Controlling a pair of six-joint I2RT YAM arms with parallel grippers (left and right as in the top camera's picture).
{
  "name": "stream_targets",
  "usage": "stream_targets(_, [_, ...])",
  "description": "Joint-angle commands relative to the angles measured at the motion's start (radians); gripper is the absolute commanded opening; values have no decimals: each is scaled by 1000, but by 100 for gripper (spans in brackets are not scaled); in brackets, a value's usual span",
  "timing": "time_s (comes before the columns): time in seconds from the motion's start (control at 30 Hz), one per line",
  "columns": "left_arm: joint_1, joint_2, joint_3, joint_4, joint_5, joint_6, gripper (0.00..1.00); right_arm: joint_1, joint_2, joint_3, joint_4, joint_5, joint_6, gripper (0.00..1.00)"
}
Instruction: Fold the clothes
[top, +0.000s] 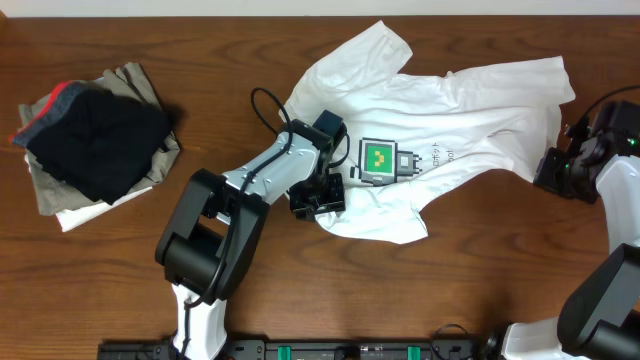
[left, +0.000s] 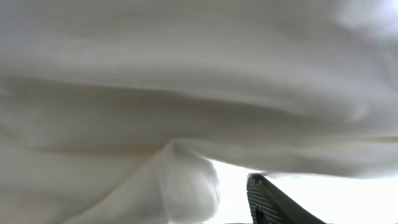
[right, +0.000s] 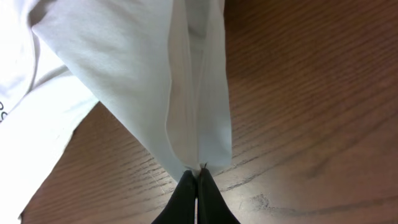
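Silver-white left arm (top: 268, 174), looped black cable (top: 261, 106); black right tool (right: 198, 177).

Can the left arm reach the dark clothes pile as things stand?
Probably yes: only bare table lies between the left gripper and the pile, though it sits at the white shirt's edge.

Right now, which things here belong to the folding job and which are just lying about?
In the job:
white T-shirt
right end effector, shut on a fold of it
left end effector, at the shirt's edge, grip unclear

Lying about:
black garment with red and grey band
khaki-grey garment under it
white cloth beneath both
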Motion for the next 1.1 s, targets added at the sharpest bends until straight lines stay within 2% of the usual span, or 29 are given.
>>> stream_targets(0.0, [3, 17, -25, 16, -12, 8, 40, -5, 8, 0, -2, 5, 16, 1])
stream_targets(0.13, [26, 17, -25, 14, -13, 11, 34, -5, 7, 0, -3, 5, 16, 1])
stream_targets(0.27, [63, 17, -25, 6, -14, 16, 34, -5, 8, 0, -5, 5, 16, 1])
stream_targets(0.3, [74, 17, -25, 3, -14, 16, 23, -5, 8, 0, -4, 5, 16, 1])
stream_targets(0.33, [87, 14, -25, 1, -13, 27, 7, -5, 7, 0, -3, 8, 16, 1])
stream_targets(0.37, [101, 12, -25, 1, -14, 41, 6, -5, 8, 0, -2, 18, 16, 1])
stream_targets(0.57, [196, -63, -24, -19, -99, 86, 6, -13, 7, 0, 3, 31, 25, 1])
stream_targets(0.7, [295, -165, -24, -18, -105, 138, 6, -47, 7, 0, 2, 30, 35, 1])
stream_targets(0.93, [403, -271, -25, -68, -99, 139, 7, -64, 7, 0, -3, 26, 36, 1])
stream_targets(0.97, [403, -273, -25, -84, -99, 139, 12, -64, 7, 0, -3, 26, 36, 1])
stream_targets(1.03, [399, -272, -25, -119, -99, 139, 34, -64, 7, 0, -3, 26, 36, 1])
stream_targets(1.07, [394, -271, -26, -138, -100, 139, 39, -64, 7, 0, -3, 26, 36, 1])
